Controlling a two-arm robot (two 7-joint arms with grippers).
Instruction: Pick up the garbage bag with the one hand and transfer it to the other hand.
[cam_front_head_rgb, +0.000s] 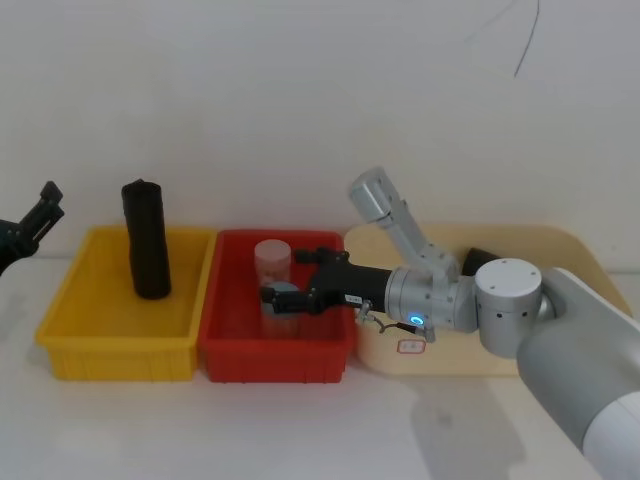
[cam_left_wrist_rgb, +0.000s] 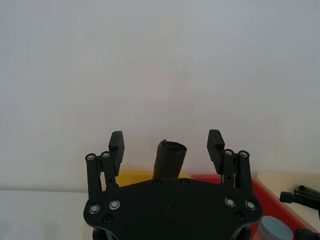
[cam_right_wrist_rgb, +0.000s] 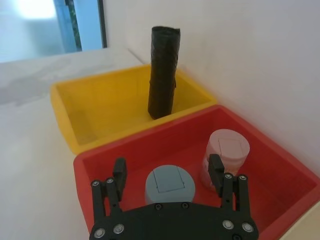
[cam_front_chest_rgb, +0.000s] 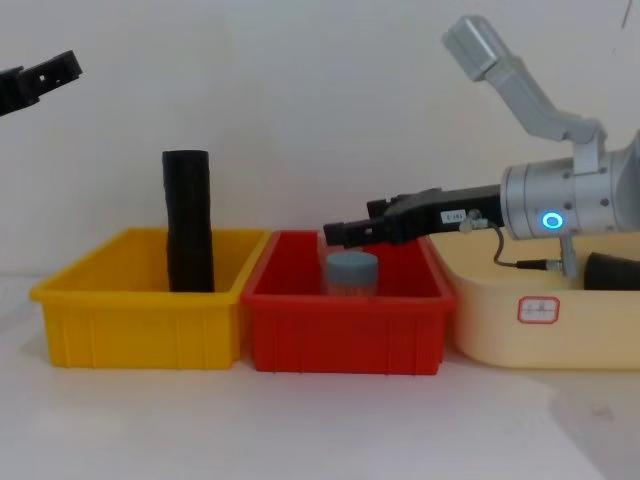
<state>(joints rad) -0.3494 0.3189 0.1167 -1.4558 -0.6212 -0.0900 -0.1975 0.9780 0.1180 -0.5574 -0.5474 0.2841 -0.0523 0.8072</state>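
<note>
The right gripper (cam_front_chest_rgb: 335, 232), which carries a small white sticker and sits on the silver arm with a blue glowing ring, reaches leftward over the red bin (cam_front_head_rgb: 275, 362). Its fingers are spread wide and hold nothing. They hover just above a jar with a grey lid (cam_right_wrist_rgb: 169, 185), one finger on each side of the lid. Just beyond that jar, nearer the wall, a translucent pinkish jar with a pale lid (cam_right_wrist_rgb: 227, 149) stands upright in the same bin.

To the right of the red bin and touching it is a cream tray (cam_front_chest_rgb: 500, 330). The garbage bag (cam_front_chest_rgb: 612, 272) lies in it as a dark black roll, mostly hidden behind the right arm, so its label band cannot be made out.

To the left of the red bin is a yellow bin (cam_front_head_rgb: 110, 358). A plain black roll (cam_front_head_rgb: 147, 240) stands upright in its far part.

The left gripper (cam_front_head_rgb: 50, 205) hangs raised at the far left, above and beyond the yellow bin's left edge. Its fingers are apart and empty, and it is well apart from the garbage bag.
</note>
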